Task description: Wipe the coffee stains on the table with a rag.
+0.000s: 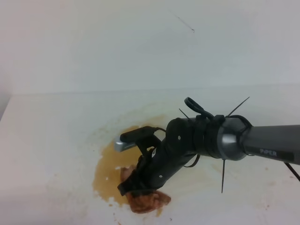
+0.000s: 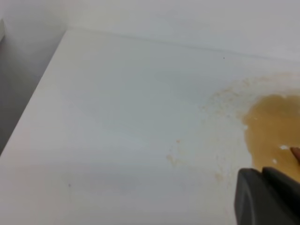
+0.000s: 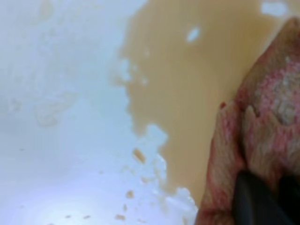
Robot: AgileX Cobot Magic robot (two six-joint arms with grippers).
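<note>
A large tan-brown puddle of coffee stains lies on the white table, with pale dried smears around its rim. My right gripper reaches across from the right and presses down at the puddle's near right edge, shut on the wrinkled reddish-brown rag. The right wrist view shows the rag bunched under the dark fingertips, beside the coffee stains. In the left wrist view the left gripper sits at the bottom right, its dark fingers together, short of the coffee stains.
A white wall rises behind the table. The table's left edge drops off to a grey gap. Small tan droplets dot the surface near the puddle. Black cable ties stick out from the right arm.
</note>
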